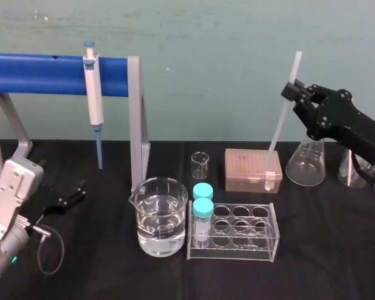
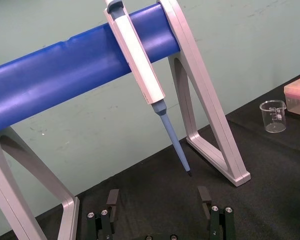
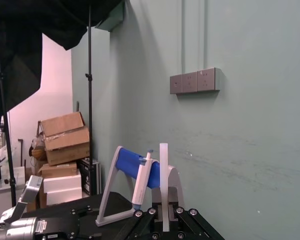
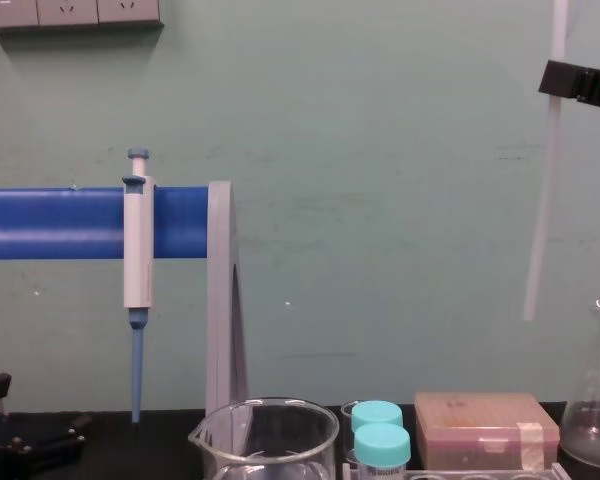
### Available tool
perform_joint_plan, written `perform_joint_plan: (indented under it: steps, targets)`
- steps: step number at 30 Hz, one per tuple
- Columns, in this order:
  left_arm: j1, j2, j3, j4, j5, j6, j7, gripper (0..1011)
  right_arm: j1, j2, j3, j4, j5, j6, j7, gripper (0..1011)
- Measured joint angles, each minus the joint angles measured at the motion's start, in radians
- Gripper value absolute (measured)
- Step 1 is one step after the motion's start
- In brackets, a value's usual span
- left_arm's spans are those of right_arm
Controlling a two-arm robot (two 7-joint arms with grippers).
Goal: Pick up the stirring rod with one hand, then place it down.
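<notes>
Currently the right gripper [image 1: 295, 95] is raised over the bench's [image 1: 337, 256] right side, fingers clamped on the stirring rod [image 1: 280, 125] at its upper part. Rod near-upright, slightly tilted, hanging clear above the pink tip box [image 1: 250, 167], beside the flask [image 1: 306, 165]. Left gripper [image 2: 158, 199] low at left, fingers spread, empty.

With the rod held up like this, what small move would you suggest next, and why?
Probably lower the right end effector toward bare table: it grips the rod hanging in the air, so only setting it down remains. The left end effector sits parked at left.
</notes>
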Motion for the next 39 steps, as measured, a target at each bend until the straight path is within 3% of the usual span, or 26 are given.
perform_joint_plan:
  steps: [39]
  targets:
    - [0.0,0.0,0.0,0.0,0.0,0.0,0.0,1000,0.015,-0.008,-0.017,0.025,-0.012,0.013,-0.011,61]
